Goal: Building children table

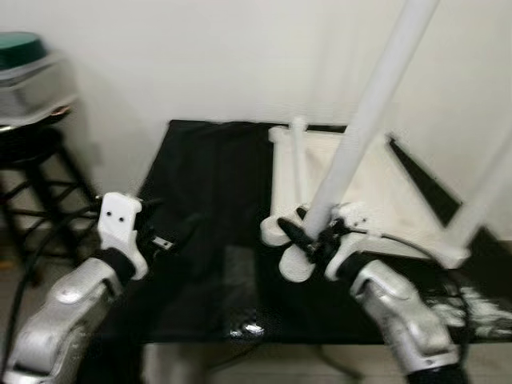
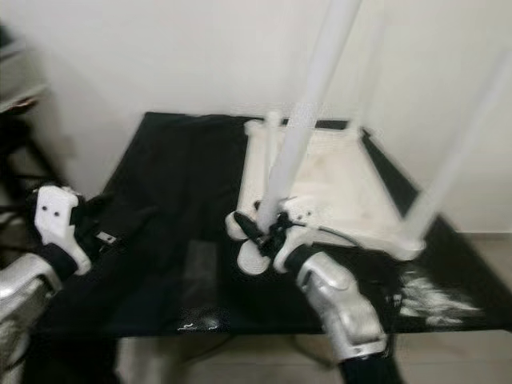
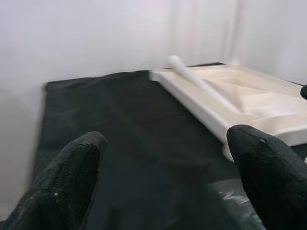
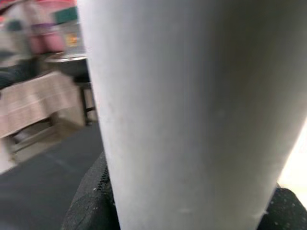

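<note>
Black mat (image 1: 208,264) across centre frame. White tabletop (image 1: 352,192) upside down, centre-right on mat, right-hand legs already up. White leg (image 1: 364,120) rising to top of frame from right gripper, lower end free in air. Right gripper (image 1: 314,237) clamped on leg's base, centre frame. Left gripper (image 1: 164,232) lower left, fingers (image 3: 72,182) spread apart, empty. Step judged: carrying leg in the air. Next move likely needs leg set plumb in corner socket, twisted home. No readable brands, labels or writing.
</note>
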You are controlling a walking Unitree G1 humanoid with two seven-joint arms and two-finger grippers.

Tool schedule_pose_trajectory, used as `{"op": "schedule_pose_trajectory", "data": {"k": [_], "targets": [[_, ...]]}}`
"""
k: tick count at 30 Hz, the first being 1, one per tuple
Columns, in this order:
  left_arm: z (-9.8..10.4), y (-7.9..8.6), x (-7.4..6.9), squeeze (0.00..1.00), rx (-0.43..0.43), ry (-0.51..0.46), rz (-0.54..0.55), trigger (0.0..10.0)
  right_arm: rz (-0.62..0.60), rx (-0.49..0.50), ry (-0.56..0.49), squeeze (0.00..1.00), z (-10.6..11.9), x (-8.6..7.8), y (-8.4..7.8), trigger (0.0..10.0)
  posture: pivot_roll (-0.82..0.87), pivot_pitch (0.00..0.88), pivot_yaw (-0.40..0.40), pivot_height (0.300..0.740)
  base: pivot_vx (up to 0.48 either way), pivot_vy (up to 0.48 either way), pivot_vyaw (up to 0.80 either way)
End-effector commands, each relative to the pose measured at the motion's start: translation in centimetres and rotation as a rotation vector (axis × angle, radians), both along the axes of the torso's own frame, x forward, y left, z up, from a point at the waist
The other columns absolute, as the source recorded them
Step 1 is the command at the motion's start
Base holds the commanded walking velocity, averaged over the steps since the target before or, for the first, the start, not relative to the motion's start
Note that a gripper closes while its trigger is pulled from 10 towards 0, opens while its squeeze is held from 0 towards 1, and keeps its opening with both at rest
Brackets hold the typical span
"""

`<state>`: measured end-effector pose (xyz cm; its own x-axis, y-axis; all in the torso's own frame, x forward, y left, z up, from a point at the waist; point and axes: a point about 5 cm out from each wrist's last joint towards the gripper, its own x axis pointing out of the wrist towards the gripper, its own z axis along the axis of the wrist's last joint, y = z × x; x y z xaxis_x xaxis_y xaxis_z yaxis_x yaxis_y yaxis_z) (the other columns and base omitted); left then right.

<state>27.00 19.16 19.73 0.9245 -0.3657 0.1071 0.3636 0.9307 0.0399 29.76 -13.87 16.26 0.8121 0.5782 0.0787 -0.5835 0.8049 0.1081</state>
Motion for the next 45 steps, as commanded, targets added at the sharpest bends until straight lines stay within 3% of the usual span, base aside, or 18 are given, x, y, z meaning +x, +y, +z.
{"op": "schedule_pose_trajectory", "data": {"k": [1,7,11,20,31,45], "targets": [[-0.2,-0.1,-0.4,0.00,-0.005,0.007,-0.018,10.0,0.041,0.013,-0.015,0.00,0.3,-0.4,0.7,10.0,-0.05,0.000,-0.050,0.740,0.281,0.000,0.00],[-0.2,-0.1,-0.5,0.00,-0.007,0.008,-0.025,10.0,0.054,0.014,-0.041,0.00,0.4,-0.6,0.8,10.0,-0.05,0.000,-0.049,0.740,0.285,0.000,0.39],[-0.2,-0.1,-0.6,0.00,-0.008,0.010,-0.032,10.0,0.018,0.007,-0.006,0.00,0.0,-0.2,0.7,10.0,-0.05,0.000,-0.047,0.740,0.279,0.000,0.00],[-0.4,-0.4,-1.0,0.00,0.013,0.022,-0.084,10.0,0.080,0.063,0.008,0.00,0.3,-0.7,0.9,10.0,-0.05,0.000,-0.049,0.740,0.053,0.000,0.00],[-0.3,-0.2,-1.1,0.00,-0.001,0.038,-0.087,10.0,0.081,0.073,0.011,0.00,0.4,-0.9,0.9,10.0,-0.05,0.000,-0.045,0.740,0.000,-0.446,0.00],[0.1,-0.1,-1.2,0.00,-0.030,0.038,-0.066,10.0,0.045,0.017,-0.026,0.00,1.3,-0.7,0.7,10.0,-0.05,0.000,-0.046,0.740,0.000,-0.033,0.00]]}}
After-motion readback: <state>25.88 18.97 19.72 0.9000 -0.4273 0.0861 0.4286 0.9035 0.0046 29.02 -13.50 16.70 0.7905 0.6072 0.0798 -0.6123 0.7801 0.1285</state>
